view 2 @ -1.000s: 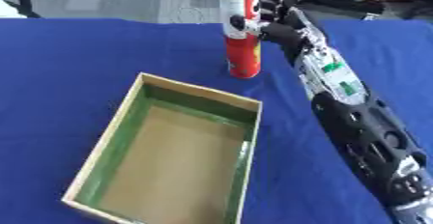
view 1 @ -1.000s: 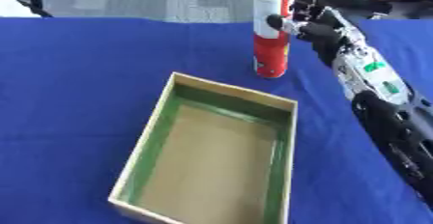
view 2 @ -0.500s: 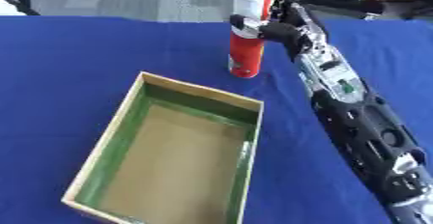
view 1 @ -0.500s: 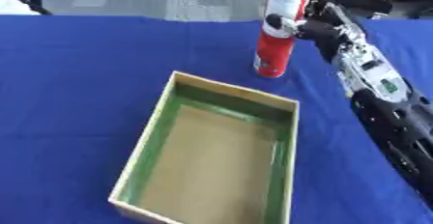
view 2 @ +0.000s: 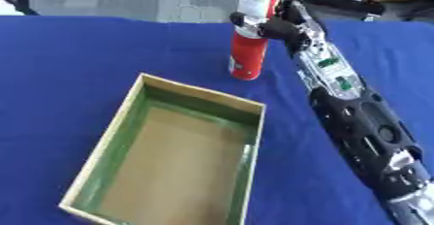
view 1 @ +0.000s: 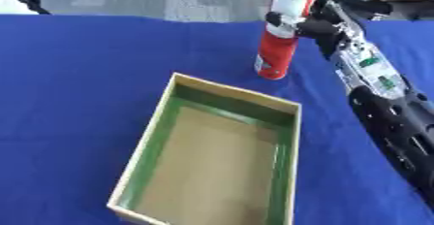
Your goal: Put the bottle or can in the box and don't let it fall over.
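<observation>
Blue cloth, smooth and matte, covers the surface (view 1: pixel 76 88) from edge to edge. On it lies a rectangular box (view 1: pixel 216 156), open at the top, its walls a pale wood or card colour along the rim and green on the inside, its floor a plain tan. Nothing lies inside the box. Its long side runs from the near left toward the far right.

Beyond the box's far short wall, just beside it but apart, is the bottle (view 2: pixel 252 30): a tall, slim cylinder, red in its lower part with a white label band above, glossy like plastic. Its long axis is near upright, the top leaning slightly to the right and running out of the view. Whether its base touches the cloth or hangs just above it cannot be told.

From the right comes a black and silver arm, and the right robot hand (view 1: pixel 307 24) has its fingers curled round the bottle's upper part, at the label.
</observation>
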You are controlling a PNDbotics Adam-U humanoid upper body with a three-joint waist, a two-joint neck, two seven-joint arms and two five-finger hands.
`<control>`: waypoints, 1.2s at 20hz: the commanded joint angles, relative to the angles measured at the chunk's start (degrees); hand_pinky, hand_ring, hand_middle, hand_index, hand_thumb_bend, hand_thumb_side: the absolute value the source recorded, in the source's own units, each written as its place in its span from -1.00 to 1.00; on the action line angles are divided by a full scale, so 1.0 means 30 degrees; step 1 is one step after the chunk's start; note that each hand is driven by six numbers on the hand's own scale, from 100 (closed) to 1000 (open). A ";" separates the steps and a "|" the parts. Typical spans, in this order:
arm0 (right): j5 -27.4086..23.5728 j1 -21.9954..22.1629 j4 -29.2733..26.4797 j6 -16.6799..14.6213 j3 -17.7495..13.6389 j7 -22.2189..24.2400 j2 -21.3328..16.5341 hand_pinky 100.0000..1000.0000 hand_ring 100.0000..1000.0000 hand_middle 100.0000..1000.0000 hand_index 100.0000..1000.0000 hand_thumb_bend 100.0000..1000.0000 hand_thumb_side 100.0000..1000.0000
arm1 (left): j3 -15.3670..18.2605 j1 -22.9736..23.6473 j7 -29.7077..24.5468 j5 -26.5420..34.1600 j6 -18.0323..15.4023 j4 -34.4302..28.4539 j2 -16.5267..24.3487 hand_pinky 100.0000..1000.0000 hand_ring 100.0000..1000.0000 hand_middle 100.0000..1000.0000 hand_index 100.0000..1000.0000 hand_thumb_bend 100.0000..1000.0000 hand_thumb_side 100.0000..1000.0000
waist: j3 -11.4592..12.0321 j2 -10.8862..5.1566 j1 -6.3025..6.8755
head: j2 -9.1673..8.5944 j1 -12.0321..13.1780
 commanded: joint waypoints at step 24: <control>-0.1155 -0.0708 -0.0492 -0.1238 -0.0113 -0.0284 -0.0950 0.60 0.42 -0.26 -0.16 -0.52 -1.00 | 0.0224 -0.0092 -0.0111 -0.0124 -0.0068 -0.0436 0.0435 0.44 0.54 0.53 0.56 0.26 0.03 | 0.0117 -0.0335 -0.0023 | -0.0224 -0.0188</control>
